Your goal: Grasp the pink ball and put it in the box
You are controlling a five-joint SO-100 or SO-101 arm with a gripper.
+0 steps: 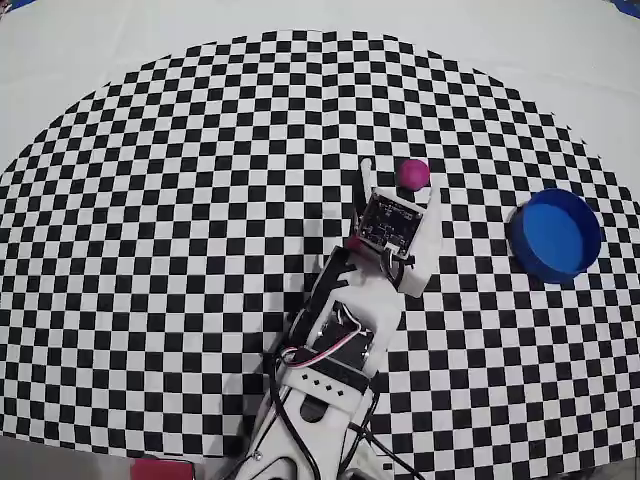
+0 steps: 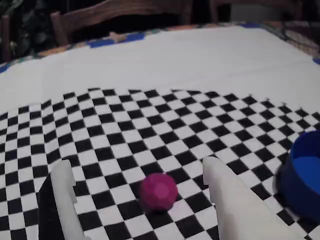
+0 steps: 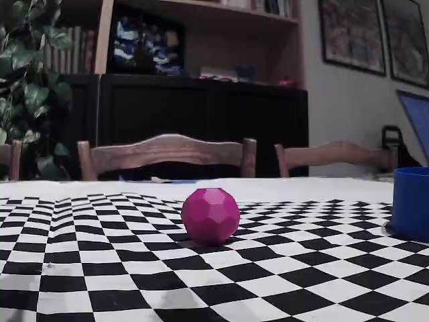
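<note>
The pink ball is a small magenta faceted sphere resting on the checkered mat. In the wrist view the pink ball lies between my two white fingers, nearer the right one and touching neither. My gripper is part open, its jaws well above the ball. From overhead the gripper reaches up from the arm at the bottom centre. The box, a round blue container, stands to the right of the ball, at the wrist view's right edge. The fixed view shows the ball and the box, not the gripper.
The black-and-white checkered mat lies on a white tablecloth. The arm's base and cables fill the bottom centre. Wooden chairs stand behind the table's far edge. A pink object sits at the overhead view's bottom edge.
</note>
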